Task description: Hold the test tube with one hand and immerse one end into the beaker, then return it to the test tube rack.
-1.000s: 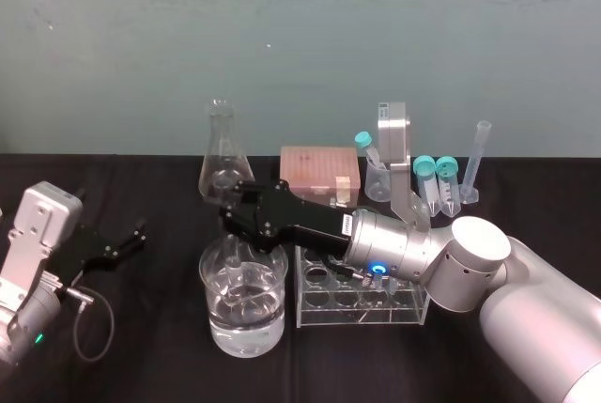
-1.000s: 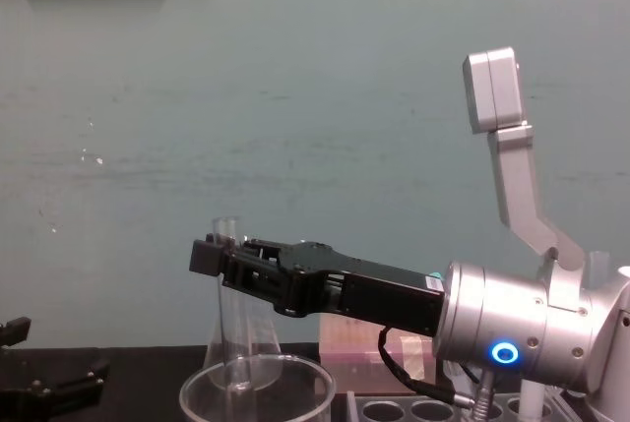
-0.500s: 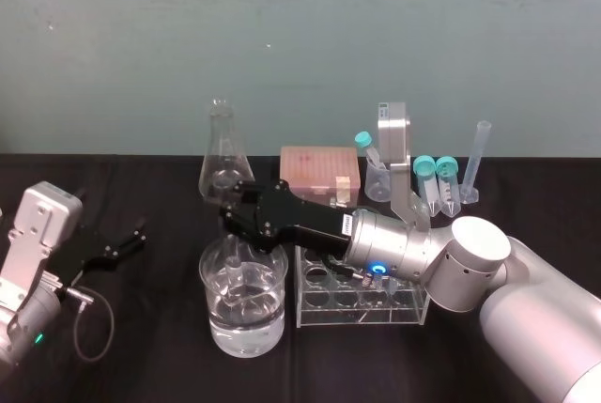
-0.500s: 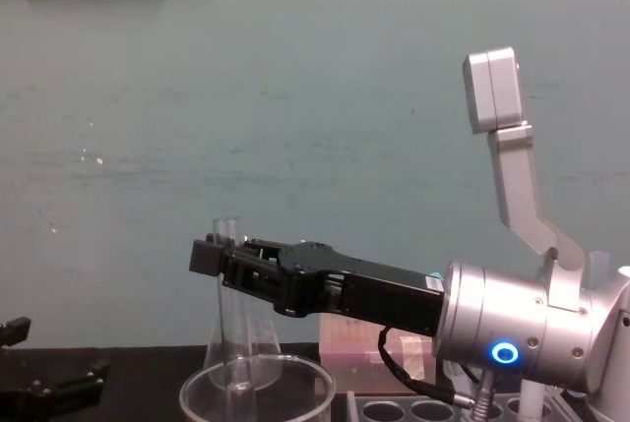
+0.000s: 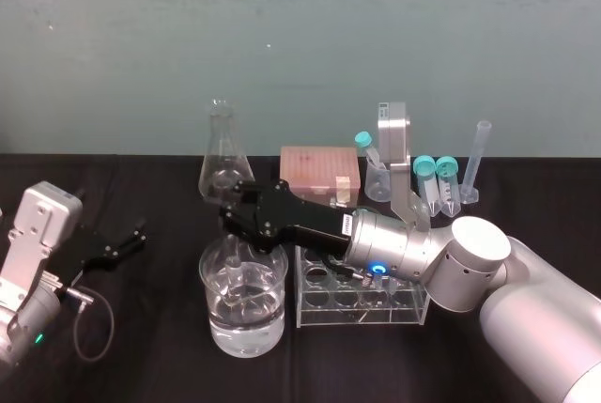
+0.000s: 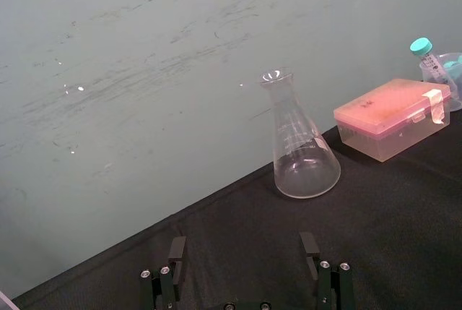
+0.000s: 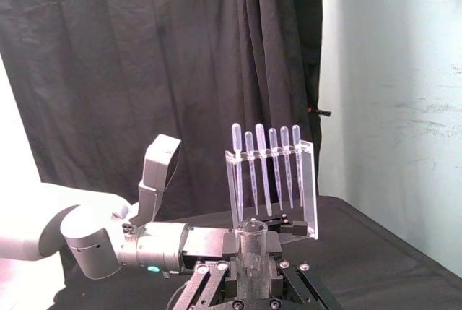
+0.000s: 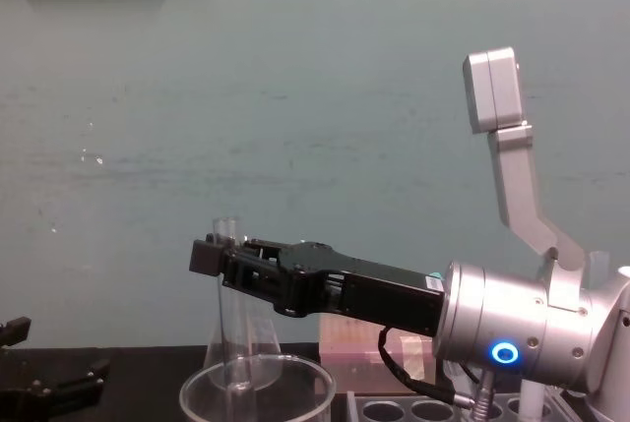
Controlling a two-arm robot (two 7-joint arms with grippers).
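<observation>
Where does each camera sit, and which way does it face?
Head: high, looking down on the table; right gripper over the beaker, left gripper parked left.
Chest: low, facing the wall; right arm reaches in from the right.
Left wrist: faces the wall past its open fingers; flask, pink box.
Right wrist: looks past the test tube it grips to the left arm and a pipette stand.
Shared: head and chest both show the right gripper above the beaker.

Nothing legible here — the flask [image 6: 304, 160] carries faint printed graduations, too fine to read, and the white sticker [image 5: 347, 224] at the base of the right gripper [image 5: 232, 208] is unreadable too.
</observation>
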